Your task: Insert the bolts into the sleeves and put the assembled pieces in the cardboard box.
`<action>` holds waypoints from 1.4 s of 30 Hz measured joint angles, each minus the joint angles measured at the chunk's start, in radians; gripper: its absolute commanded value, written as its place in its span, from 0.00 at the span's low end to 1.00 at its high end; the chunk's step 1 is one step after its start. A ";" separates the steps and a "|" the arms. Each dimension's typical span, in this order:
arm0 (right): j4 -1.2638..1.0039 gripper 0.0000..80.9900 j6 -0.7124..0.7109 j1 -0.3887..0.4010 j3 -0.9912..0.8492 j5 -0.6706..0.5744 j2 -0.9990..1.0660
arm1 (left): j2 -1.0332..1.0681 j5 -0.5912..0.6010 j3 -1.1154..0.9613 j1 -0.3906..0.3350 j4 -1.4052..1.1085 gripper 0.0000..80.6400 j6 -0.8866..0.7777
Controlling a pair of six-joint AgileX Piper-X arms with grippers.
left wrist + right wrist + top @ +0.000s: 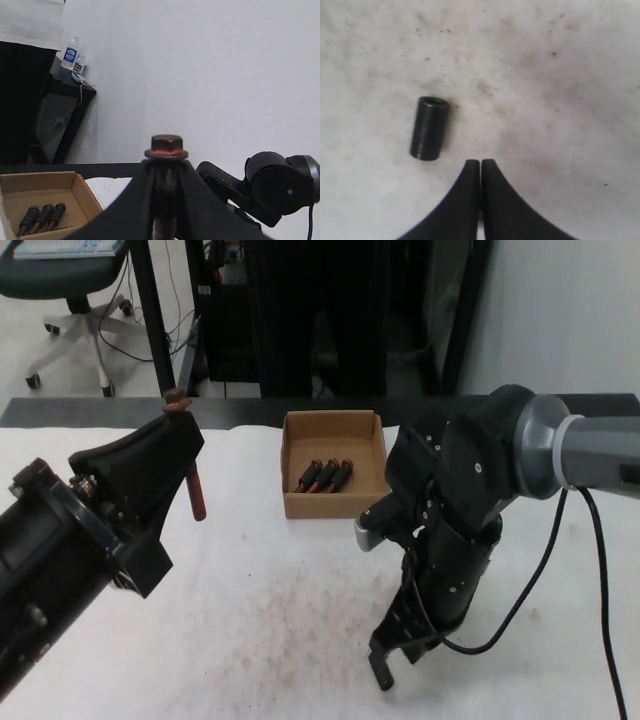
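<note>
Nearest me, my right tool [480,172] hangs low over the white worktop [250,620] with its fingers pressed together, gripping nothing. The black sleeve [430,128] lies on its side just beside the tips, not between them. If I descend like this I would likely nudge it, and being round it could roll away. Farther left, my left tool [166,172] clamps a rusty bolt [166,146] upright, head on top. A tilted meeting could jam it at the bore. Farthest, the cardboard box [333,422] holds three assembled pieces [325,476].
</note>
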 measured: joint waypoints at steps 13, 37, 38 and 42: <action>0.000 0.41 0.109 -0.002 -0.008 -0.122 -0.034 | 0.000 0.000 0.000 0.000 0.000 0.00 0.000; -0.063 0.41 0.132 -0.002 -0.008 -0.078 0.067 | 0.000 0.000 0.000 0.000 0.000 0.00 0.000; -0.067 0.41 0.134 -0.002 -0.008 -0.078 0.069 | 0.000 0.000 0.000 0.000 0.000 0.00 0.000; -0.084 0.41 0.147 -0.002 -0.008 -0.078 0.069 | 0.000 0.000 0.000 0.000 0.000 0.00 0.000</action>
